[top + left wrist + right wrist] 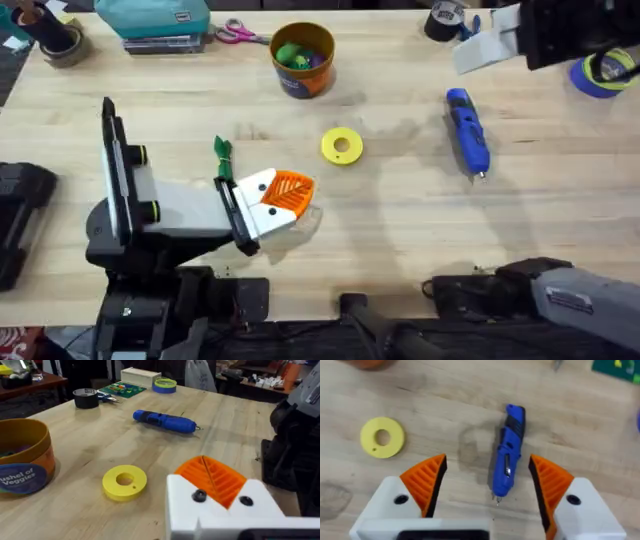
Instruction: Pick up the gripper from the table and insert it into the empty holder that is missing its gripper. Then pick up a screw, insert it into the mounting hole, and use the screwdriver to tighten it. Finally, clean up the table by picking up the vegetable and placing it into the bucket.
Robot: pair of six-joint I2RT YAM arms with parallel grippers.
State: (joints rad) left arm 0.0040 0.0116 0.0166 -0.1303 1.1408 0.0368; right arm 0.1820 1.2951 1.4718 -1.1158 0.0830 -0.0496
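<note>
My right gripper (487,487) hangs spread over the screwdriver (509,450); closing off-centre could roll it toward three o'clock.

I am wearing white angular finger blocks faced with orange ribbed pads (427,480), each block showing a dark screw head. My left gripper (275,200) is joining a pale grey wrist and black arm links; my right arm (560,290) is showing grey and black housings.
</note>
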